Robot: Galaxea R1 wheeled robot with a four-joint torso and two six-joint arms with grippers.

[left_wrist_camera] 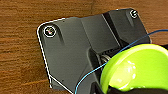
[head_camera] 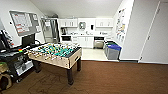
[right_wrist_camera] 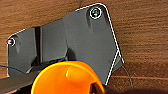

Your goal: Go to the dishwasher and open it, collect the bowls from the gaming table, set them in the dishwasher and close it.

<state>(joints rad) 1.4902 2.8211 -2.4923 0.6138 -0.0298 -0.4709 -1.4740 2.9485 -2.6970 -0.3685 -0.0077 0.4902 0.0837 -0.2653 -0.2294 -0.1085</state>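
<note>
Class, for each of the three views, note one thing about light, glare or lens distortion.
Head view: the wide lens bows the right-hand door, and the far kitchen is brighter than the brown carpet. Left wrist view: a white highlight sits on the glossy lime-green bowl. Right wrist view: a small glint marks the orange bowl.

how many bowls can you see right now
2: a lime-green bowl close at the left wrist camera, and an orange bowl close at the right wrist camera. Others may be hidden.
</note>
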